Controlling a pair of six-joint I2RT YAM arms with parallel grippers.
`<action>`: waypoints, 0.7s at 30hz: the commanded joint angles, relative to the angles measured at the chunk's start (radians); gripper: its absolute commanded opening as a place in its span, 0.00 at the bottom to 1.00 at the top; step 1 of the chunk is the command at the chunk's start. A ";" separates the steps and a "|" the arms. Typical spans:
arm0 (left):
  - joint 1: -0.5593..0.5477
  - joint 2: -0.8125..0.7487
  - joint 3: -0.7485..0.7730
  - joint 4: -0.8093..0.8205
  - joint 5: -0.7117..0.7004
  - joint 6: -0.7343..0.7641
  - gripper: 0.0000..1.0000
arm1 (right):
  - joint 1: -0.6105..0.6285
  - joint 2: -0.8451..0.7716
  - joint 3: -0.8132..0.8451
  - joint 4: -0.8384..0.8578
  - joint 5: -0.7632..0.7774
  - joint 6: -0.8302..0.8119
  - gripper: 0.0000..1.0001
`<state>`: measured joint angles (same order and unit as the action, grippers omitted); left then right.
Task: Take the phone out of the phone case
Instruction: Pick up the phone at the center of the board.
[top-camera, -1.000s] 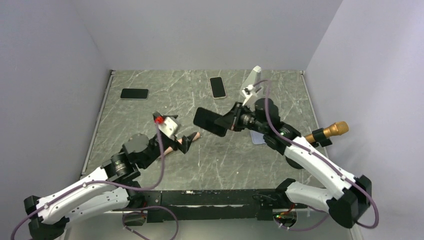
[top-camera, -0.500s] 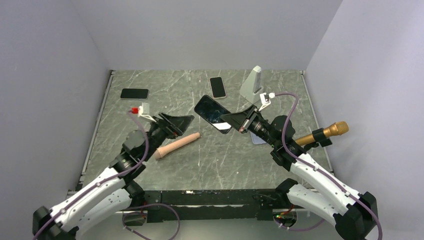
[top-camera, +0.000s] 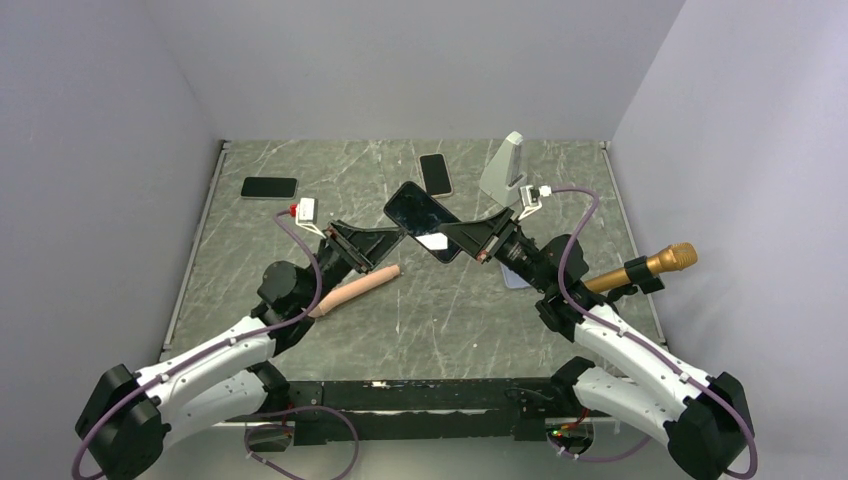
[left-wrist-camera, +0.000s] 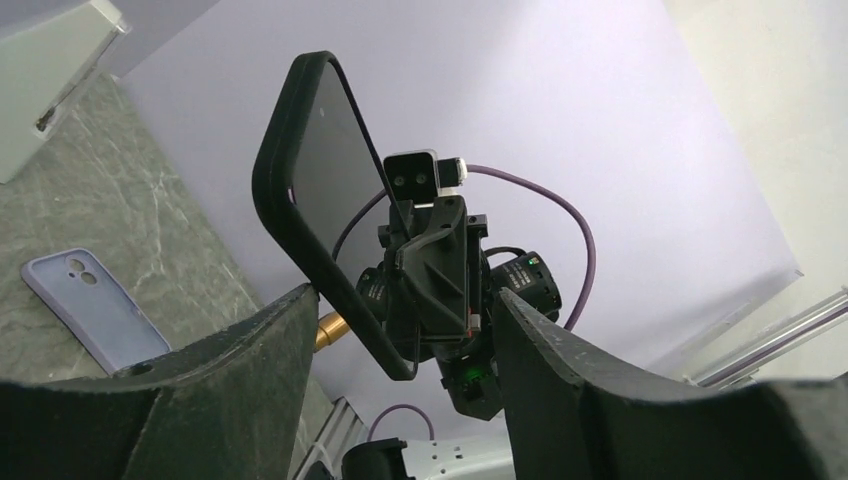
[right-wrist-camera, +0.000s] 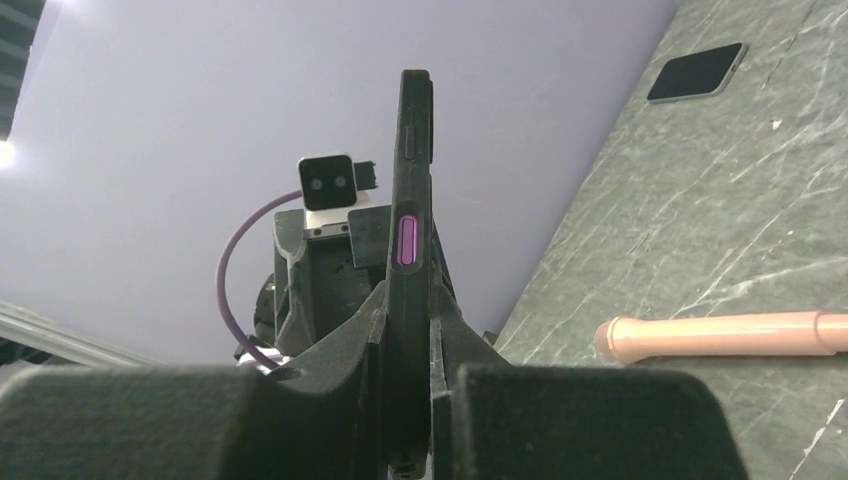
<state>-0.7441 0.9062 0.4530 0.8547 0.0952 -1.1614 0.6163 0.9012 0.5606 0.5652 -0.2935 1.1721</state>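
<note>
left hand (top-camera: 392, 243) spread wide, right hand (top-camera: 452, 238) clamped

The top external camera looks down from above and behind onto the whole counter (top-camera: 450, 310). The wrist cameras peer closely along the left gripper (left-wrist-camera: 405, 305) and right gripper (right-wrist-camera: 410, 320), seemingly tilted upward, facing each other, sharing the cased phone (left-wrist-camera: 330, 190).
</note>
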 joint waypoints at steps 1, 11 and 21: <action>-0.004 0.021 0.034 0.102 0.048 -0.018 0.65 | -0.002 -0.018 0.034 0.143 -0.016 0.009 0.00; 0.004 0.110 0.079 0.145 0.101 -0.041 0.50 | -0.001 -0.013 0.031 0.164 -0.049 0.012 0.00; 0.028 0.239 0.101 0.305 0.220 -0.066 0.00 | -0.001 -0.078 0.061 -0.072 -0.110 -0.117 0.21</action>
<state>-0.7345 1.1126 0.4984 1.0458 0.2092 -1.2610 0.6083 0.8684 0.5610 0.5781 -0.3401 1.1332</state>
